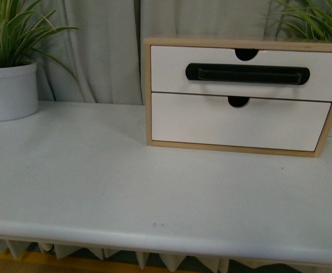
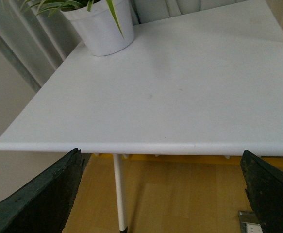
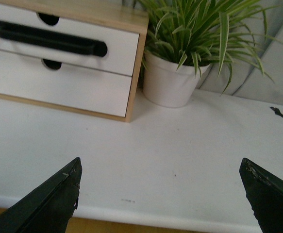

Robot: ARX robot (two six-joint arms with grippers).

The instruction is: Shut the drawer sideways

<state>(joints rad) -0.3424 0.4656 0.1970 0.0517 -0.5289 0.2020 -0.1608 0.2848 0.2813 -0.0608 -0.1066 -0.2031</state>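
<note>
Up top in the cabinet (image 1: 148,91) on the bench (image 1: 126,182), the drawer (image 1: 168,71) sits flush with the frame. Left gripper (image 2: 160,152) and right gripper (image 3: 160,160) both gape wide, grasping nothing.

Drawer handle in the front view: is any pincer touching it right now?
No, the black bar handle on the drawer is bare, and no pincer appears anywhere in the front view.
</note>
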